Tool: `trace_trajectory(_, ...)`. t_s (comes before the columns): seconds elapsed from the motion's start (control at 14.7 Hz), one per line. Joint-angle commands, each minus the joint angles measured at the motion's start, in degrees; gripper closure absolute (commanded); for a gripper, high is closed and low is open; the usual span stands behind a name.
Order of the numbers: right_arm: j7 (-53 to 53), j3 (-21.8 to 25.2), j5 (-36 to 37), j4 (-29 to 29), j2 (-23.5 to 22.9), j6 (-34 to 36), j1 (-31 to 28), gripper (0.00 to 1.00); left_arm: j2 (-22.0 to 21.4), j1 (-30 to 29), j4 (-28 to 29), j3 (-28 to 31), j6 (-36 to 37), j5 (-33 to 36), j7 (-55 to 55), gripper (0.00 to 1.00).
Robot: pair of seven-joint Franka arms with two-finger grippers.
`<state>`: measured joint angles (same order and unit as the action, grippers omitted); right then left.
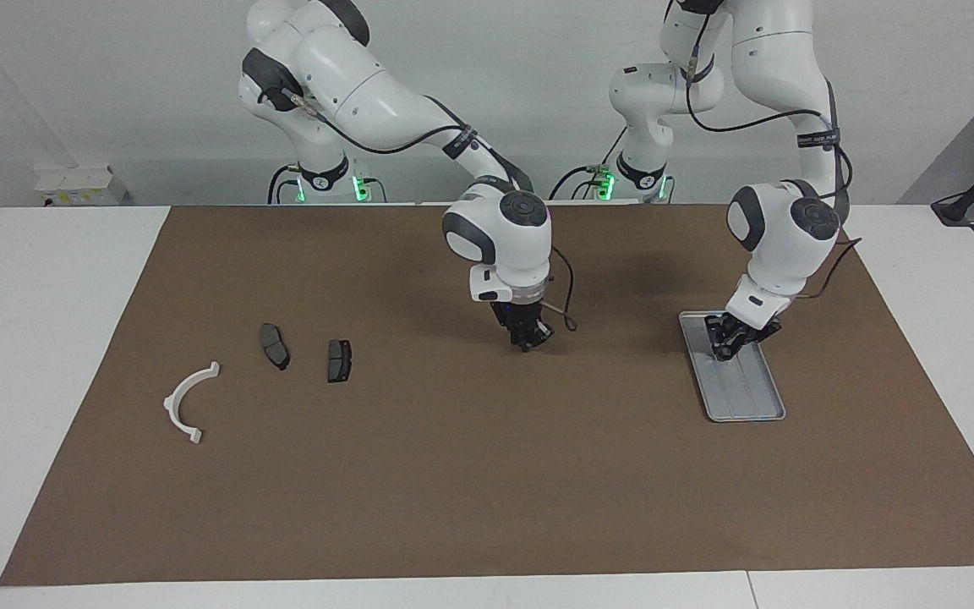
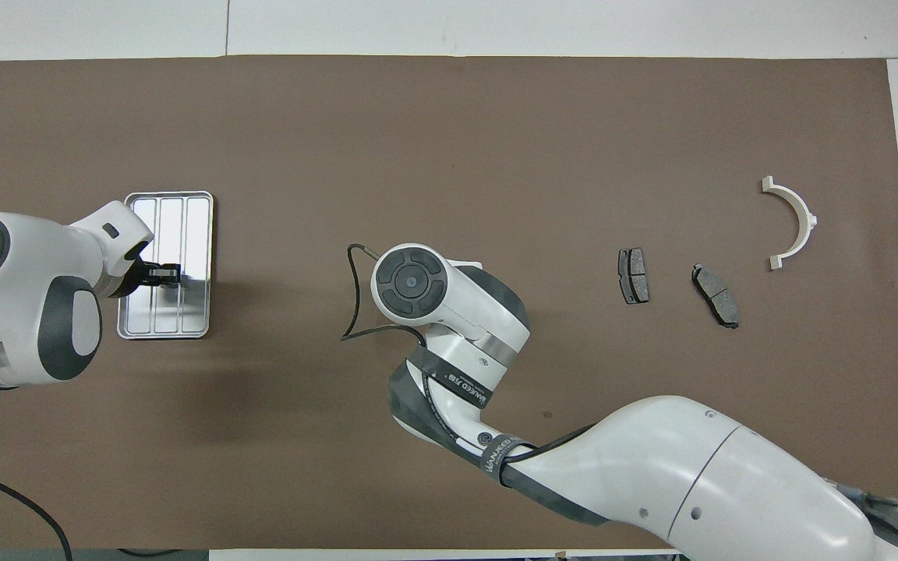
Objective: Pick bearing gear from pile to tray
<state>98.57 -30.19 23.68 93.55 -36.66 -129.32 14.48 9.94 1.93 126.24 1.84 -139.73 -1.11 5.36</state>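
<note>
The tray (image 1: 749,397) (image 2: 196,226) lies on the brown mat toward the left arm's end of the table. My left gripper (image 1: 720,350) (image 2: 165,274) is low over the part of the tray nearer the robots. My right gripper (image 1: 529,342) hangs just above the bare mat at the table's middle; in the overhead view its own wrist hides it. The pile sits toward the right arm's end: a white arc bracket (image 1: 185,403) (image 2: 795,222) and two dark brake pads (image 1: 274,345) (image 1: 339,360) (image 2: 634,275) (image 2: 715,294). No bearing gear shows.
The brown mat (image 1: 487,491) covers most of the white table (image 1: 39,321). A loose black cable (image 2: 351,304) loops off the right wrist above the mat.
</note>
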Motion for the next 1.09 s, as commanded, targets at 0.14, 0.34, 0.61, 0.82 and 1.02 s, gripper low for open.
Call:
trace_trajectory(0.14, 1.1, -0.9, 0.7, -2.8, 2.4, 2.8, -5.4, 0.0, 0.0, 0.6, 0.6, 0.5, -1.6, -0.4, -0.4, 0.39)
trace_trajectory(0.34, -4.3, -1.5, -3.0, -2.8, 6.0, 3.0, -9.2, 0.0, 0.0, 0.5, 0.5, 0.5, -1.5, -0.4, -0.1, 0.39)
trace_trajectory(0.61, -22.0, -1.7, -9.6, -3.5, 9.9, 5.3, -15.3, 0.0, 0.1, 7.2, -5.6, 0.5, 3.6, -0.3, -12.2, 0.36)
trace_trajectory(0.82, -37.6, -1.7, -13.0, -6.2, 10.7, 9.7, -18.9, 0.0, 2.3, 19.6, -15.5, 0.5, 13.7, 3.0, -31.8, 0.36)
trace_trajectory(1.02, -53.6, -1.7, -13.1, -8.6, 10.9, 17.8, -22.5, 0.0, 3.8, 30.0, -19.5, 0.4, 16.9, 5.2, -46.5, 0.35)
